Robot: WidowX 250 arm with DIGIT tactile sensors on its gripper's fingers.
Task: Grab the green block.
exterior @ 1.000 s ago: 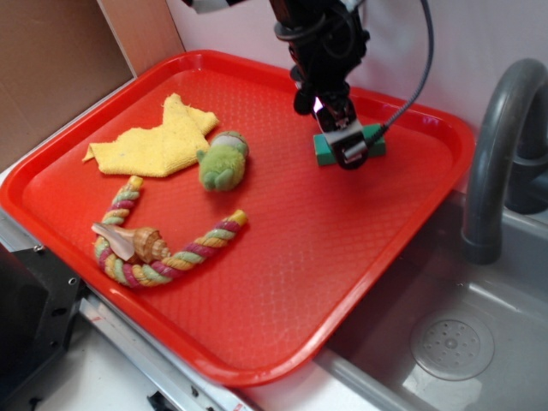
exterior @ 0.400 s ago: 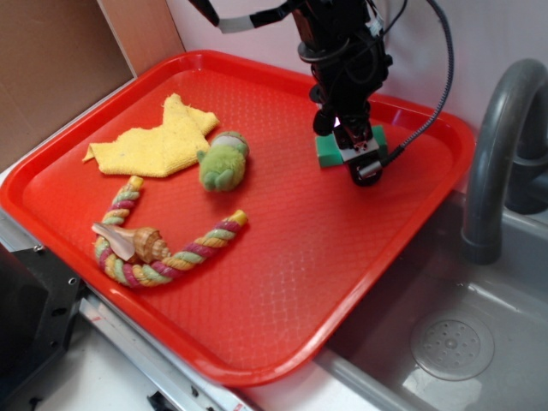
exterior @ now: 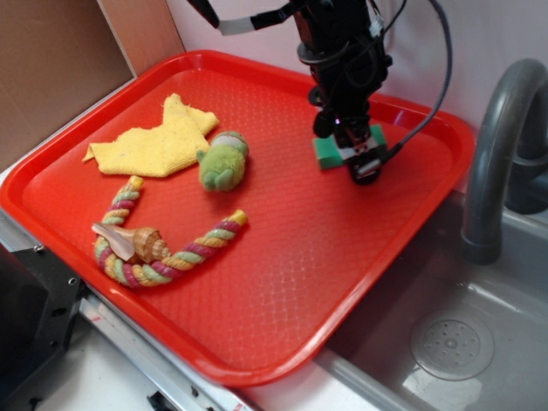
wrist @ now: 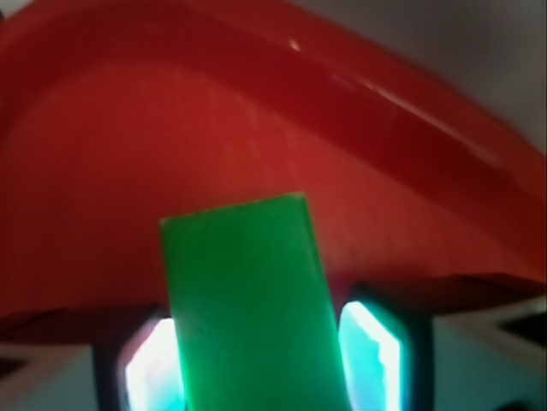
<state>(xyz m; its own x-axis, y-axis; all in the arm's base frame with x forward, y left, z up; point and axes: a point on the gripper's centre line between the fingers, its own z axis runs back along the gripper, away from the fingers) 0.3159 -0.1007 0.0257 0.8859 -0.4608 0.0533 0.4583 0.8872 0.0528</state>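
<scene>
**Block bracketed between the fingers, squeeze not yet confirmed**

The green block (exterior: 329,151) is found on the red tray (exterior: 282,282), near the tray's far right corner and close to the far rim. The gripper (exterior: 355,154) is lowered directly over it, so that in the exterior view only the block's two ends are left uncovered. In the wrist view the block (wrist: 248,300) is seen lengthwise between the two fingers (wrist: 370,353), one pad on each long side, and green light from the block is reflected on both pads. The jaws are seen set narrowly about the block; whether the pads are already pressed against its sides, or a thin gap remains, cannot be told from these views. The block is still resting on the tray.

The step in hand is judged to be the closing of the grasp. The next move is judged to call for a firm squeeze across the block's narrow width, followed by a straight lift, with the tray's raised far rim kept clear.

The yellow-green plush toy (exterior: 223,160), the yellow cloth (exterior: 154,141), the braided rope (exterior: 163,257) and the seashell (exterior: 137,242) are left lying towards the tray's left side, well apart from the gripper. A grey faucet (exterior: 501,145) is seen beyond the tray's right edge.
</scene>
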